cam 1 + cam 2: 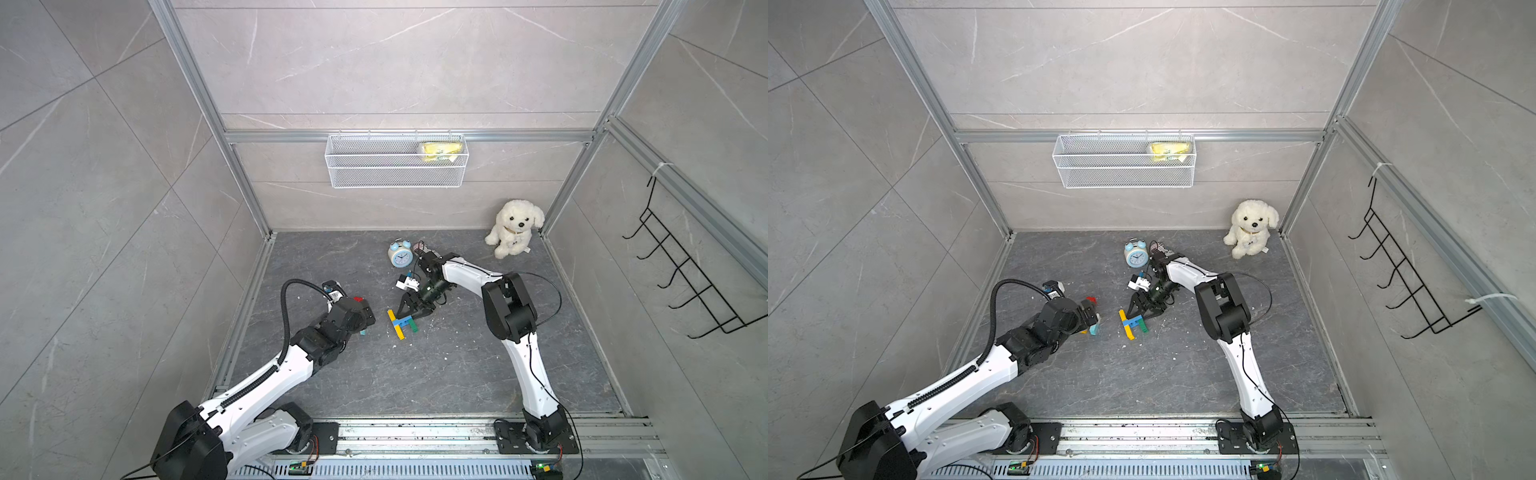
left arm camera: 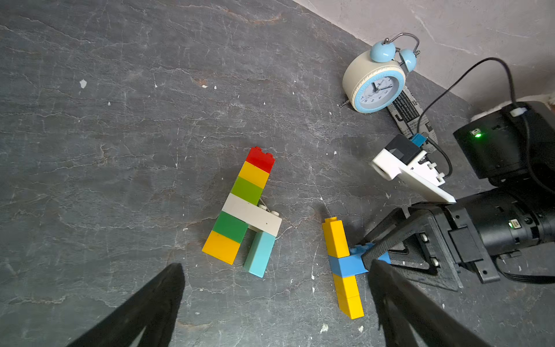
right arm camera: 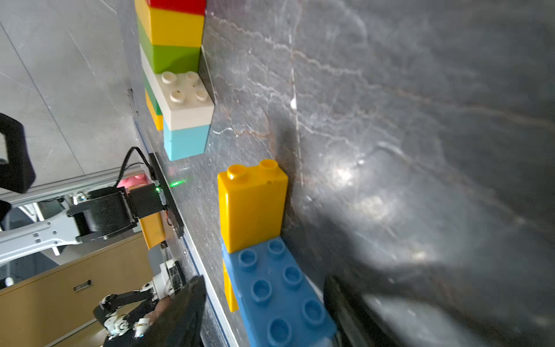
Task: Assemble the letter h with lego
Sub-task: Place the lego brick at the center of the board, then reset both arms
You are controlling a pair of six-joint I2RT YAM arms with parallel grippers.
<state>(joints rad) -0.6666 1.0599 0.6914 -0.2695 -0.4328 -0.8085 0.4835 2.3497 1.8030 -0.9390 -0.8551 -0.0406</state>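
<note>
Nearest us is the metal rail (image 1: 415, 434) along the near edge of the dark worktop (image 1: 457, 374), and both arms reach out from it. The left hand (image 2: 276, 267) is spread wide and gripping nothing. It hovers above the striped lego piece (image 2: 249, 210), which lies flat: red, yellow, green, white, green, yellow in a row. A light blue brick (image 2: 259, 255) is stuck on the overhanging end of the white one, so it reads like an h. In both top views the left wrist covers most of it. Just right of that, around the middle of the worktop, lies the yellow lego column (image 2: 336, 237), crossed by a blue brick (image 3: 288, 276) with a green brick (image 1: 413, 327) at the blue one's right end. The right hand (image 3: 270, 300) has its fingers either side of that blue brick, jaws apart. We can see a sliver of worktop between one finger (image 3: 186, 303) and the lego, so it looks let go rather than pinched. Farther back there's the alarm clock (image 1: 400, 256), a plush dog (image 1: 515, 226) in the far right corner, and a wire basket (image 1: 395, 174) on the far wall.
</note>
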